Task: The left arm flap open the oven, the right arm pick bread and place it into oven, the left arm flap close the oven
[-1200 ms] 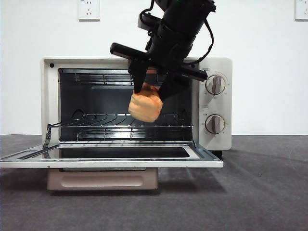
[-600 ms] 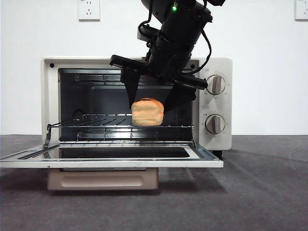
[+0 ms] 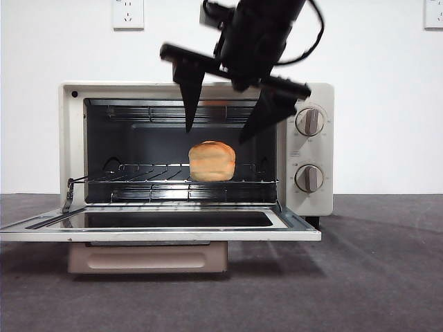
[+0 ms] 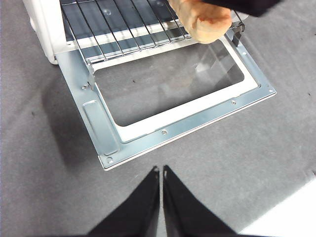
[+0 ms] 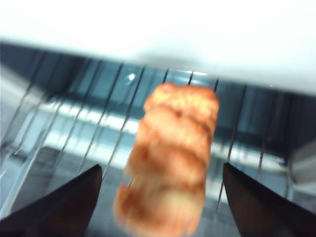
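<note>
Bread [image 3: 212,161] was seen resting on the wire rack [image 3: 152,169] inside the oven [image 3: 311,152], door [image 3: 159,228] folded down flat. Right gripper [image 3: 218,135] was held above the bread, jaws spread wide, nothing gripped. Left gripper [image 4: 161,170] was kept over the table [image 3: 374,277] before the door, jaws closed, empty.

I see a plain white wall [image 3: 387,48] behind the work area, with one socket [image 3: 128,14] upper left and another [image 3: 434,14] at the right edge. The tabletop [image 3: 374,277] is dark grey and evenly lit.
</note>
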`<state>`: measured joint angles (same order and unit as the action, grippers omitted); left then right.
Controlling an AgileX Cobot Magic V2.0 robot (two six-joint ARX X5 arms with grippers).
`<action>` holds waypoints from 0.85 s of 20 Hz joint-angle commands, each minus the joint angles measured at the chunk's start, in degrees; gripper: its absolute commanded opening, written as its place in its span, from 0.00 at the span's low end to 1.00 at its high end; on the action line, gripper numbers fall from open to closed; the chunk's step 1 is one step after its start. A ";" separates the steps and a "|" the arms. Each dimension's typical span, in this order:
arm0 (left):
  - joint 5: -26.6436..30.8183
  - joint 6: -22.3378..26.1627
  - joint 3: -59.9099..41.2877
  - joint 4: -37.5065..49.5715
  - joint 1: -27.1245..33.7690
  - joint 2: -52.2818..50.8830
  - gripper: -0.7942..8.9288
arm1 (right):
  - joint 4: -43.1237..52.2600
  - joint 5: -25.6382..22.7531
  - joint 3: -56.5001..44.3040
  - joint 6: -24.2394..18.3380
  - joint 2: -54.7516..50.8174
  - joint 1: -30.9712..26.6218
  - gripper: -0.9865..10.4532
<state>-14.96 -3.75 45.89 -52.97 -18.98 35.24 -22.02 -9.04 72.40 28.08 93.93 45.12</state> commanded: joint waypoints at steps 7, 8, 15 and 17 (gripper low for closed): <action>-0.13 -1.44 0.26 3.74 -0.15 0.39 0.10 | -14.38 1.73 1.33 -16.33 -15.06 4.79 0.43; -0.13 -2.10 0.26 4.72 -0.15 0.57 0.10 | -16.98 1.70 1.31 -17.62 -16.90 4.79 0.43; -2.73 -6.25 0.26 10.47 -0.15 3.54 0.10 | -19.67 5.09 -8.79 -18.71 -30.01 4.13 0.43; -2.73 -6.73 0.26 11.28 -0.15 4.31 0.10 | -18.56 6.16 -12.50 -18.71 -32.79 4.13 0.43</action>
<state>-17.50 -9.67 45.89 -42.72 -18.98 39.00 -41.50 -3.38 60.60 10.09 61.56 48.71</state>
